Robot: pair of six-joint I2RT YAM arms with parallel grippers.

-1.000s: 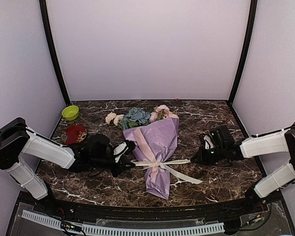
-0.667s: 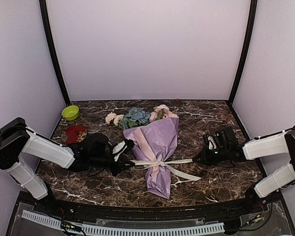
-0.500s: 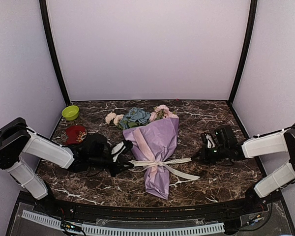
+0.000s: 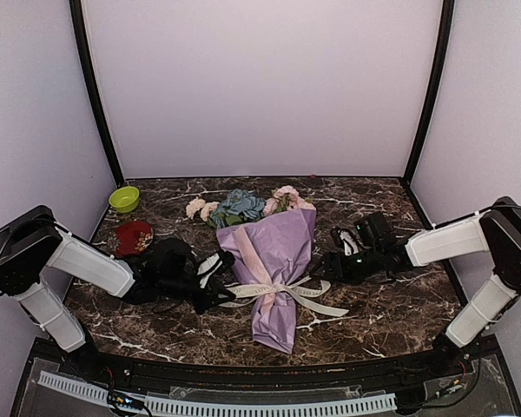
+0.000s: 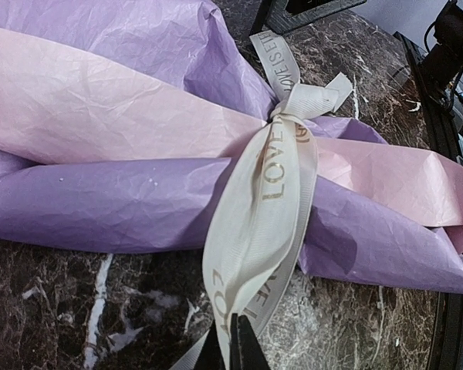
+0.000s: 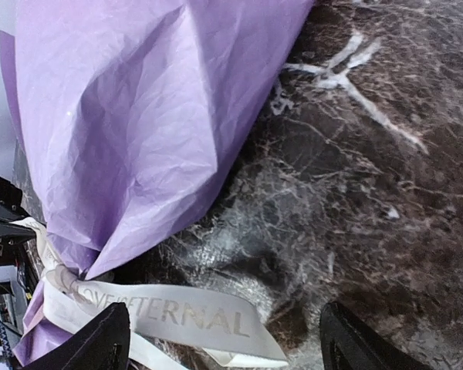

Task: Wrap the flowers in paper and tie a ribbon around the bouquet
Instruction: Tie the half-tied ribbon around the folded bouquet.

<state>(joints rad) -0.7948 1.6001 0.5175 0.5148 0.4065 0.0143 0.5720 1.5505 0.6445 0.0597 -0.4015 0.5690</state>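
The bouquet [image 4: 275,252] lies on the marble table, a lilac cone of paper [image 5: 100,193] with a pink fold. The flowers [image 4: 239,207] stick out at its far end. The cream ribbon [image 5: 266,200] is knotted around the cone's waist, and its loose tails [image 4: 321,304] trail to the right. My left gripper [image 5: 235,345] is shut on the ribbon's left loop, just left of the cone [image 4: 219,291]. My right gripper [image 6: 228,347] is open, low at the cone's right side [image 4: 326,265]. A lettered ribbon tail [image 6: 193,312] lies slack on the table between its fingers.
A green bowl [image 4: 124,199] stands at the back left and a red dish [image 4: 132,236] lies just behind my left arm. Lilac walls close in the table on three sides. The black front edge [image 4: 260,369] runs below the cone's tip.
My right gripper has opened and let go of the ribbon's right end, then moved left toward the bouquet. The ribbon tail has gone slack. The left arm barely moved.
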